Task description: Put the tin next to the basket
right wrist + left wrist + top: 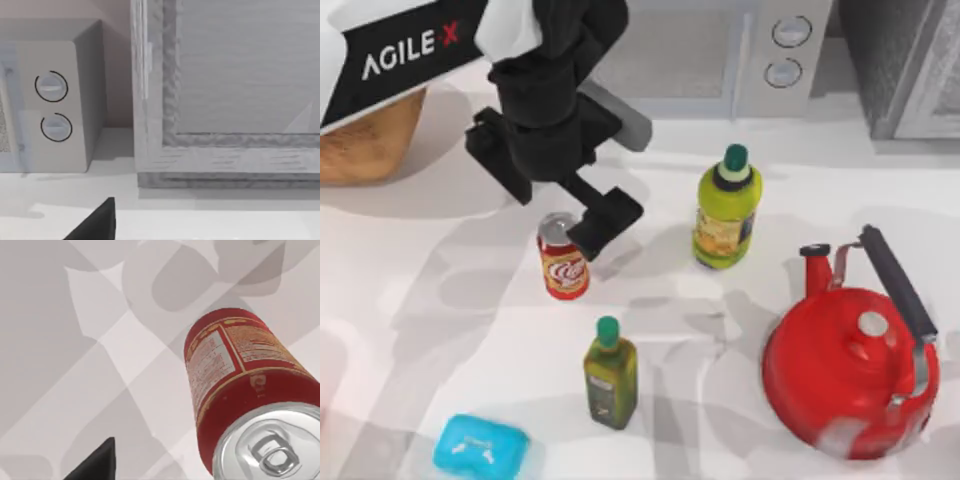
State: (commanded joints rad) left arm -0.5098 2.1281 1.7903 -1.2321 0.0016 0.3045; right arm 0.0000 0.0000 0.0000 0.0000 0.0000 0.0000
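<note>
The tin [563, 262], a small red can with a silver top, stands upright on the table left of centre. My left gripper [582, 228] hangs just above and beside its top. One dark finger [607, 218] shows to the right of the rim, apart from the can. In the left wrist view the tin [235, 385] is close by, with a gap between it and a fingertip [95, 465]. The gripper looks open and holds nothing. The basket [365, 140], tan and woven, sits at the far left back, partly under my left arm. A finger [95, 225] of my right gripper shows in the right wrist view.
A yellow-green bottle with a green cap [725, 207] stands right of the tin. A smaller green-capped bottle [610, 372] is in front of it. A red kettle [850, 370] sits at the right and a blue soap box [480, 447] at the front left. A microwave [720, 50] lines the back.
</note>
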